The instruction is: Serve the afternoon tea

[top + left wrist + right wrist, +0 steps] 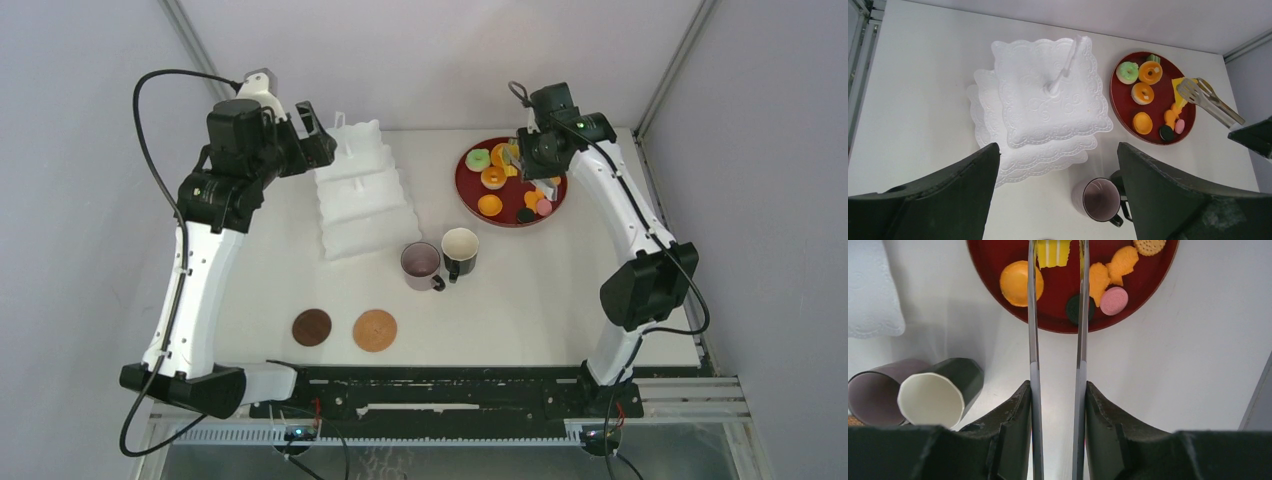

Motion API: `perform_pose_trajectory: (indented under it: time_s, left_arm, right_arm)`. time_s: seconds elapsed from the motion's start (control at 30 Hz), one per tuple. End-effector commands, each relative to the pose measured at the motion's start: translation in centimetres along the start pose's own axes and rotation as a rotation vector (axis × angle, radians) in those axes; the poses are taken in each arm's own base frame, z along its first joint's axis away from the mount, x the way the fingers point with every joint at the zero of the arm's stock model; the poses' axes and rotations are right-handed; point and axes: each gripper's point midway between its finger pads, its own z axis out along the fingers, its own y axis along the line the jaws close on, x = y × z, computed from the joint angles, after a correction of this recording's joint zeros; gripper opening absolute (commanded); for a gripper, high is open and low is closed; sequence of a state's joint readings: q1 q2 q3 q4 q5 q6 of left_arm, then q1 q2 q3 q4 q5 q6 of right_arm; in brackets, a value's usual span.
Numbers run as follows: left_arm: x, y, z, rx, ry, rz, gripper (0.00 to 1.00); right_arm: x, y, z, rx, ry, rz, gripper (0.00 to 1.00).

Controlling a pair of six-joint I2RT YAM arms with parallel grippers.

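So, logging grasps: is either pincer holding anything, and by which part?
The right pincer grips the metal tongs by their handle arms; the left pincer holds nothing.

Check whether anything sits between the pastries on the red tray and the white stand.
Nothing visible. The table between tray and stand is bare; the mugs sit nearer the arms, off that line. The right pincer holds tongs over the tray.

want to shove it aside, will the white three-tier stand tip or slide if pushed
Likely slides rather than tips: the white three-tier stand is widest at its lowest tier. Its top handle looks thin, so lifting there may wobble.
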State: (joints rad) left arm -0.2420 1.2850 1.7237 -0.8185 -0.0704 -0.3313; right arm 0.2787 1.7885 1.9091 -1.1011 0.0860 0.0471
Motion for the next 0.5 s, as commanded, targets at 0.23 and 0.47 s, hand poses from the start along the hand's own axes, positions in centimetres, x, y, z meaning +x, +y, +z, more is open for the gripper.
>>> perform_pose_trajectory:
  time_s: [0.23,0.47]
  left_arm:
    - [-3.3,0.7,0.7,0.029,-0.041,-0.048,0.91]
    - [-4.2,0.8,0.5,0.016,-0.061,-0.055,0.91]
  right_arm:
    - [-8.8,9.0,-12.1,-0.253,-0.444,0.003,0.00]
    - [-12.9,16.1,-16.3,-0.503,-0.586,0.034,0.00]
